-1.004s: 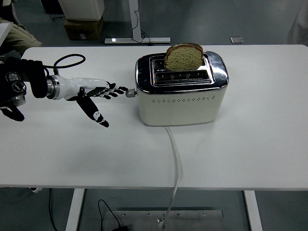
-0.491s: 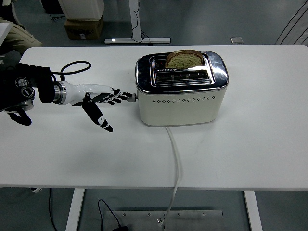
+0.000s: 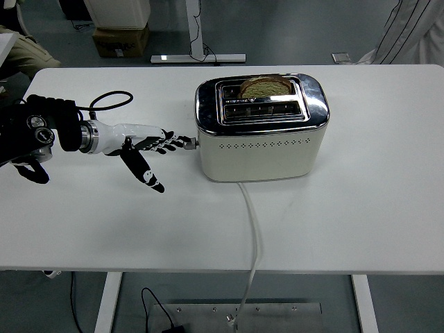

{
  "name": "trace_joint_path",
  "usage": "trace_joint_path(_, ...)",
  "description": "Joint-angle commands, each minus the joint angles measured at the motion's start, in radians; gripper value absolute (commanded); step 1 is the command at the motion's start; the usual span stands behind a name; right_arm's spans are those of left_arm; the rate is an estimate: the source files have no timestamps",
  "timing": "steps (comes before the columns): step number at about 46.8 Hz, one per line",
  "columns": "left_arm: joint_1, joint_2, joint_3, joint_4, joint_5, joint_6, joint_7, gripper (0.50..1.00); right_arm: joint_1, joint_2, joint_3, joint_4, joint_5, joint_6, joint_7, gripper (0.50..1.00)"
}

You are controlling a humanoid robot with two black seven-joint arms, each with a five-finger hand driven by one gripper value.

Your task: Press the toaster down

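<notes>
Cable [image 3: 254, 236] trails over the near edge of the white surface [image 3: 361, 208]. My left hand [image 3: 149, 149], fingers spread and gripping nothing, touches the lever knob [image 3: 190, 143] on the cream toaster [image 3: 260, 132], just right of the hand, bread slice [image 3: 265, 86] sunk low.

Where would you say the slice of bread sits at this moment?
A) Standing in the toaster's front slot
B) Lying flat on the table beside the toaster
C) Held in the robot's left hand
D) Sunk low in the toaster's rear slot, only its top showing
D: only the top of the bread shows above the rear slot of the toaster, while the left hand reaches the lever at the toaster's left end.
</notes>
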Motion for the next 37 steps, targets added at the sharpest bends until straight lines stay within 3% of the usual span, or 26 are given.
trace_joint_path(1, 0.006, 0.000, 0.000, 0.001, 0.001, 0.002, 0.000, 1.000, 0.000, 0.000, 0.000, 0.000, 0.000, 0.000, 0.000, 0.998)
trace_joint_path(37, 0.044, 0.011, 0.000, 0.002, 0.006, 0.008, 0.000, 1.000, -0.002, 0.000, 0.002, -0.001, 0.000, 0.000, 0.000, 0.998)
